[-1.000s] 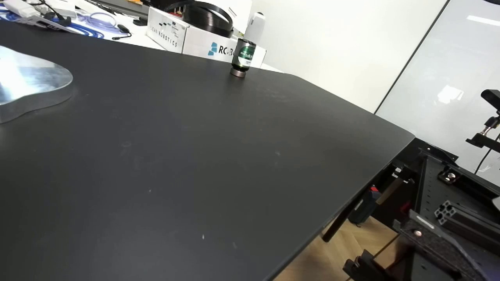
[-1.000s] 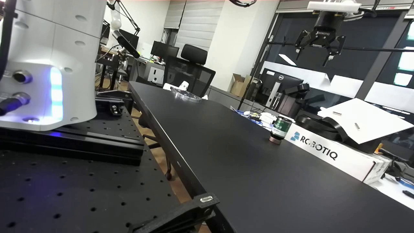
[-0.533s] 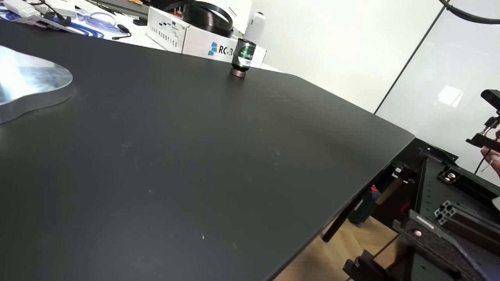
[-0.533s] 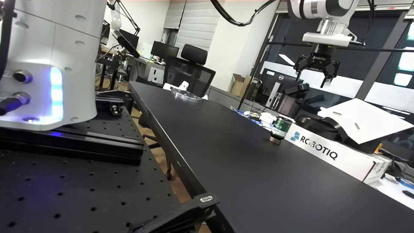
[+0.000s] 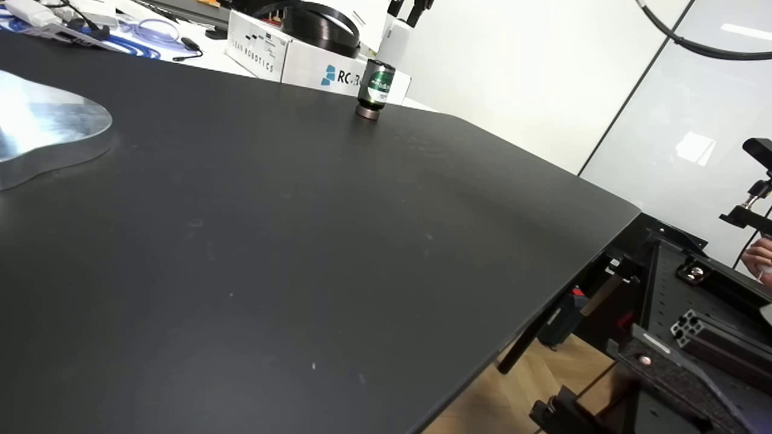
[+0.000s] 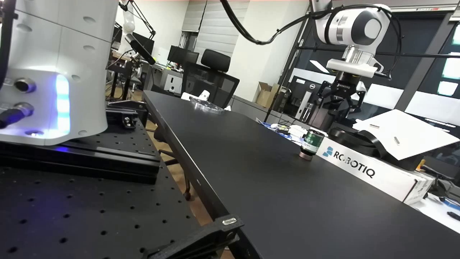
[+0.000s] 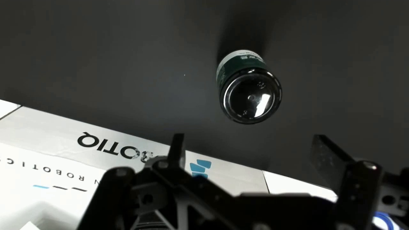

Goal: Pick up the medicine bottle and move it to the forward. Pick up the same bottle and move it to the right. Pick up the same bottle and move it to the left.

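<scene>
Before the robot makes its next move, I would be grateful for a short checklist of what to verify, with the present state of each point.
1. Jaws open and holding nothing: ok, they are spread wide in the wrist view.
2. Bottle standing: ok, though upside down on its cap.
3. Bottle between the jaws: not ok, it shows beyond their tips in the wrist view.
4. Gap between bottle and box: ok, table shows between them there.
5. Cap tight: cannot tell.
</scene>
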Available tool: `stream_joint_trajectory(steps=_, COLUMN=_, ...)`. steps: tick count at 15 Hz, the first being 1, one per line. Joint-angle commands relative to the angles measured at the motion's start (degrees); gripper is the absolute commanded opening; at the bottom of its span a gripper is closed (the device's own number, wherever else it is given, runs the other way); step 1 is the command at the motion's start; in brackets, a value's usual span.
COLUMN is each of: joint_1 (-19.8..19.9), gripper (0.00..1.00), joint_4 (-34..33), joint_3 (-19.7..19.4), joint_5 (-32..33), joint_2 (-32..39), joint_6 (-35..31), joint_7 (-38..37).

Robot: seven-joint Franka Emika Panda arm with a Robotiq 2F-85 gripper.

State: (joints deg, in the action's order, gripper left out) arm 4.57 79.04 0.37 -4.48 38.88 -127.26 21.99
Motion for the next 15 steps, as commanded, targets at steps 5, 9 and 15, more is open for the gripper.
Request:
stream_joint_trajectory(steps=5, joint_1=0.7, gripper=1.00, joint_4=-2.0, joint_3=1.7, joint_5=0.2, joint_2=4.1, joint_6=0.9, joint_7=-2.8)
stream_joint_trajectory(steps=9, joint_1=0.7, gripper=1.00, joint_4=-2.6, joint_3=1.9, joint_5=0.1, joint_2=6.0, joint_6=0.9, joint_7=-3.6)
stream_joint_trajectory(steps=15, joint_1=0.6, gripper=1.00, joint_4=-3.3, joint_3=1.8, joint_5=0.4, joint_2=8.0, joint_6=-0.1, joint_7=-4.2)
